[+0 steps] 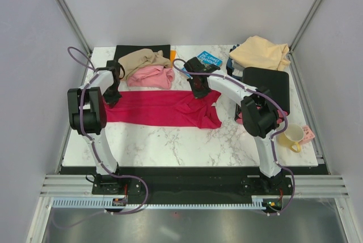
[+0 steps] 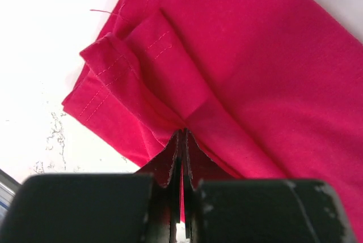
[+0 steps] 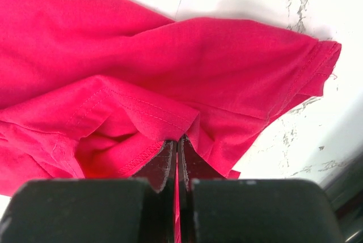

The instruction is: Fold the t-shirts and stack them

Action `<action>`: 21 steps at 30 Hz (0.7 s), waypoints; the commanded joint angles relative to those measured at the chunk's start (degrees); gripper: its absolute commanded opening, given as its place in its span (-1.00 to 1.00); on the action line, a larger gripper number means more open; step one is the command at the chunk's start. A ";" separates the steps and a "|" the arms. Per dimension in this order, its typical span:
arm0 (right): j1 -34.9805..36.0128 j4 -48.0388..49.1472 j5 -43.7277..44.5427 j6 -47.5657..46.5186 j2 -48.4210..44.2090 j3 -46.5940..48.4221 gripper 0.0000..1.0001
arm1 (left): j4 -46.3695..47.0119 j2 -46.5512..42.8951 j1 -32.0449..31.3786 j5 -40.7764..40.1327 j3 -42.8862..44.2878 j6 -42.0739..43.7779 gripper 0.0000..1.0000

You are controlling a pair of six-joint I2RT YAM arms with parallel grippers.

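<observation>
The crimson red t-shirt [image 1: 161,110] lies stretched in a long band across the middle of the table. My left gripper [image 1: 112,96] is shut on its left end; the left wrist view shows the red cloth [image 2: 227,73] pinched between the closed fingers [image 2: 170,161]. My right gripper [image 1: 198,92] is shut on the upper right edge; the right wrist view shows a hemmed fold [image 3: 170,84] pinched there. The tan-brown t-shirt [image 1: 143,59] and the pink t-shirt [image 1: 151,76] lie bunched at the back left. The peach-cream t-shirt [image 1: 260,52] sits at the back right.
A flat black mat [image 1: 142,50] lies under the tan shirt at the back. A blue book [image 1: 207,59] lies at the back middle. A black box [image 1: 267,87] stands on the right. A yellow mug [image 1: 293,136] and a pink item [image 1: 307,133] sit at the right front.
</observation>
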 commanded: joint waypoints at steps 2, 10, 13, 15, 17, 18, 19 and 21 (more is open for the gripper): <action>-0.09 2.25 1.89 0.88 -2.33 2.31 -1.00 | 2.58 1.23 -0.63 -1.71 -0.25 0.93 -0.96; -0.09 2.60 4.07 0.79 -3.64 2.40 -0.68 | 2.94 5.18 -0.72 -2.50 2.03 0.67 -0.96; -0.09 3.31 6.01 0.27 -6.19 2.40 -0.65 | 2.94 6.59 -0.63 -2.77 3.00 0.67 -0.96; -0.09 3.31 6.98 -0.26 -8.72 2.40 -0.64 | 2.76 6.77 -0.72 -2.94 3.35 0.32 -0.95; -0.09 3.05 6.99 -0.44 -11.36 1.61 -0.62 | 2.76 5.63 -0.72 -3.38 3.00 -0.47 -0.87; -0.18 2.70 6.47 -0.61 -12.08 1.35 -0.61 | 2.59 5.02 -0.72 -3.55 2.56 -0.82 -0.71; -0.09 2.34 5.50 -0.61 -12.87 0.30 -0.60 | 1.89 3.62 -0.72 -3.82 2.30 -1.26 -0.67; 0.09 0.94 2.25 0.09 -14.89 -1.02 -0.60 | 0.22 1.68 -0.63 -4.34 1.42 -3.19 -0.65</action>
